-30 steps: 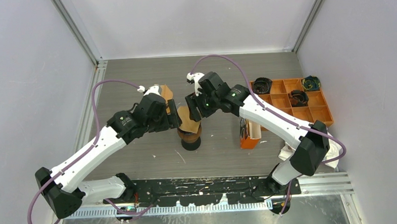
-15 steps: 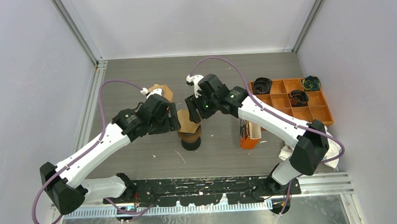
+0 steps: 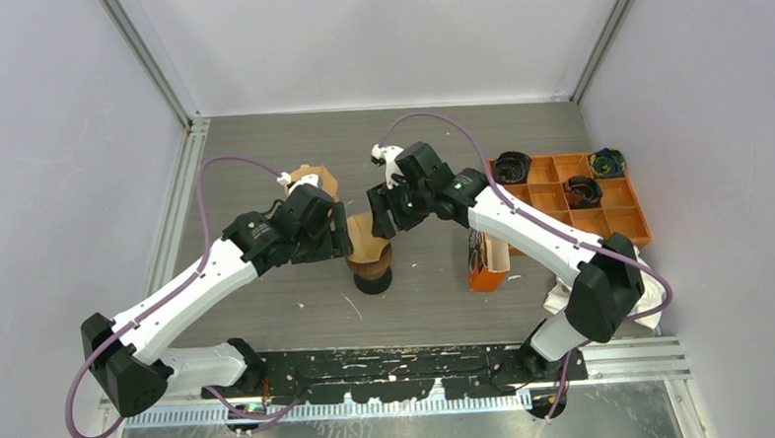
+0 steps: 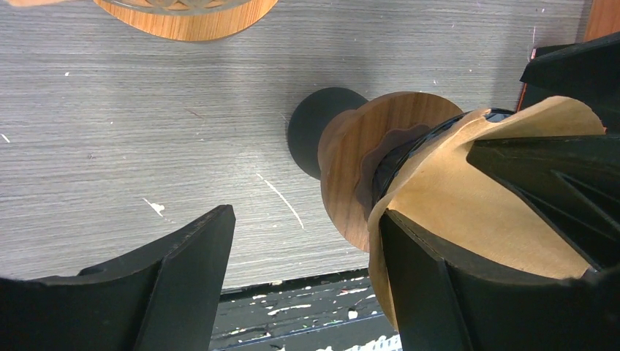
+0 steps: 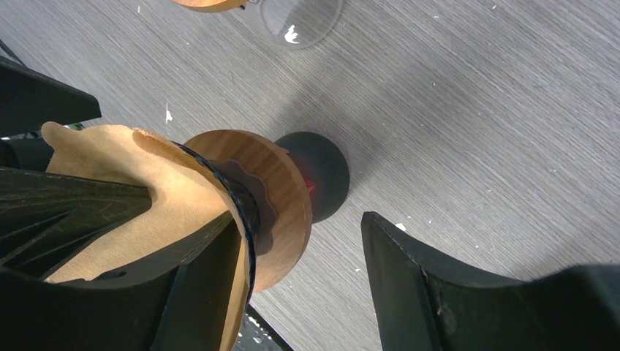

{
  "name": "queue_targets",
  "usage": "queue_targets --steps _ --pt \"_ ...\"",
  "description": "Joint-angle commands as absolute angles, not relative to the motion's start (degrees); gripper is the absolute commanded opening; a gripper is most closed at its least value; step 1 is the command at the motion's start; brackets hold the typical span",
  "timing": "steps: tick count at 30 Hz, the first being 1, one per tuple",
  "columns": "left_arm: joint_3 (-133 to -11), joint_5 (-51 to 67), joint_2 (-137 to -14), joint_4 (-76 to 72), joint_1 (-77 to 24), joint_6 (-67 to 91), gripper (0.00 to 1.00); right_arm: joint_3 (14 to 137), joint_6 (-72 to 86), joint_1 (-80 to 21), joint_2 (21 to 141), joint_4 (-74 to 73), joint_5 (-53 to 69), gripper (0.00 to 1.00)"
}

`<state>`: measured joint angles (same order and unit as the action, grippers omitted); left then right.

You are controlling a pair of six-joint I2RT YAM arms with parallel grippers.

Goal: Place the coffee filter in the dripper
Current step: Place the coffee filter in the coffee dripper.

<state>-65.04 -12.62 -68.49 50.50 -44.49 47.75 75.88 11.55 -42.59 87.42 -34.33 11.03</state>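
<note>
- So, the coffee filter (image 3: 367, 232) is sitting in the mouth of the dripper (image 3: 371, 269) near the middle of the table. The brown paper pokes up out of the wooden collar rather than lying flush.
- What's changed in the last second is small. The left arm has come down a little, and the right gripper (image 5: 301, 223) has come down slightly too.
- From above, the paper looks a bit rounder and more tucked in than it did a second ago, though that's hard to be sure of.
- The left gripper (image 4: 303, 219) has its jaws spread and isn't pinching anything. One finger is up against the paper and the other hangs over bare table.
- The right gripper is spread too and holds nothing. One finger rests against the filter and the dripper's rim, the other is out over the table.
- My read is that the filter is basically in and both arms are just nudging it to seat, so the task looks nearly done. The paper's edge is wavy and stands proud, so it may want one more gentle press.
- The risk as I see it is that the dripper stands on a narrow black base, so a sideways shove could tip it.
- The orange tray (image 3: 570, 201) on the right is well apart from all this.
</note>
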Motion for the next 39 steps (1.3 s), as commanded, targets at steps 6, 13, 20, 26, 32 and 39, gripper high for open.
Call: queue_targets --steps 6,13,20,26,32,39 --pt "-66.5 -13.1 -68.5 51.2 -44.2 47.1 0.75 75.0 13.2 -40.1 83.0 -29.3 17.4 0.67" --pt "-66.5 -13.0 -67.8 50.0 -44.1 47.8 0.78 74.0 13.8 -39.1 82.3 -27.4 20.0 0.67" --pt "-65.6 -13.4 -66.6 48.8 -44.1 49.2 0.81 73.1 14.3 -38.8 82.0 -26.3 21.0 0.67" --pt "-64.3 -13.3 -65.1 47.5 -44.1 50.7 0.82 72.6 14.6 -38.6 81.7 -26.0 21.2 0.67" --pt "-63.7 -13.1 -64.6 45.8 -44.0 51.2 0.83 72.0 14.8 -38.4 81.7 -25.7 21.3 0.67" --pt "-62.0 -12.7 -62.8 43.4 -44.1 52.5 0.83 70.9 15.1 -38.0 81.5 -25.0 21.5 0.67"
